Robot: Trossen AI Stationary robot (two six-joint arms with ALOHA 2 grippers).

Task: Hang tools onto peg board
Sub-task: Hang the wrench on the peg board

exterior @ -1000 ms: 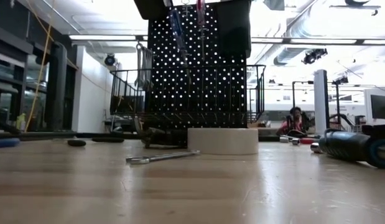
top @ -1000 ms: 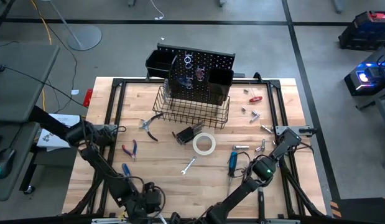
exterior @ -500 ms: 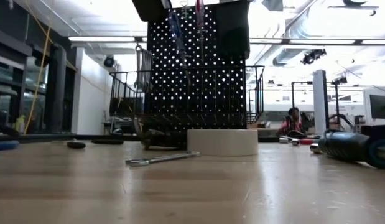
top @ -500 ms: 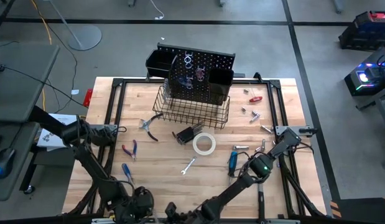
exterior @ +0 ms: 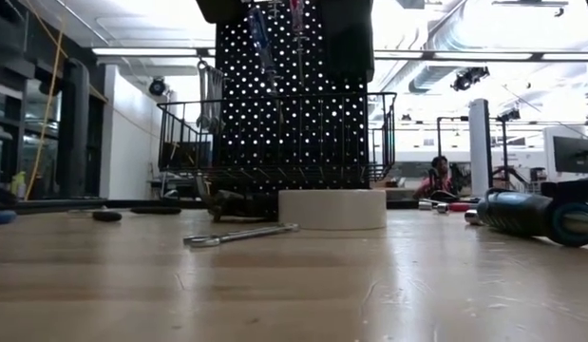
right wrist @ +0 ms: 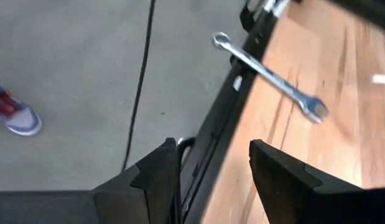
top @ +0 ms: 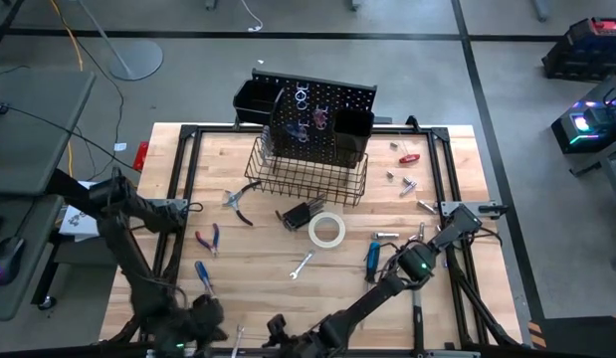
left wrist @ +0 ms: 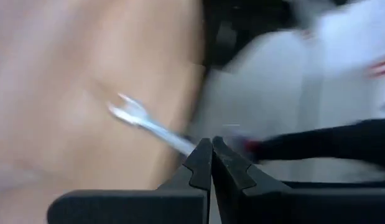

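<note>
Left pincer (left wrist: 211, 152): closed, empty, at the table's (top: 258, 288) near edge, by a wrench (left wrist: 145, 121).
Right pincer (right wrist: 214, 165): half open, empty, over that edge.
Tools: scattered on table.
Peg board (top: 317, 124): upright, far side.

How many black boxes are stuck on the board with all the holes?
2. One black bin is at the left end of the peg board; the other bin is at its right end. The board's back side is hidden, so more could be there.
</note>
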